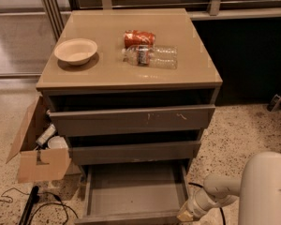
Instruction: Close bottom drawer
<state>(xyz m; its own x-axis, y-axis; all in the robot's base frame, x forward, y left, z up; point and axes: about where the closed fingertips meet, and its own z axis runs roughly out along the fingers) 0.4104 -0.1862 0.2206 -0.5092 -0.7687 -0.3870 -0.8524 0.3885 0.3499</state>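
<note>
**Grey-brown bottom drawer (136,191) stands open, gripper (185,214) at its corner**

At the foot of the cabinet (131,118) the bottom drawer is pulled well out, its shallow grey tray showing. The gripper is low at the cabinet's right, at the drawer's front right corner. Whether it touches the front, or is open or closed, cannot be told. On the cabinet's tabletop (192,36) a bowl (76,50) sits at the left, with a red can (139,38) and a clear bottle (152,56) lying near the middle. A cardboard box (37,149) stands left of the cabinet.

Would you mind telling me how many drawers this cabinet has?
3: the top drawer, scratched; the middle drawer beneath it; the bottom drawer, pulled far out. The gripper is at its front corner, lower right.
</note>
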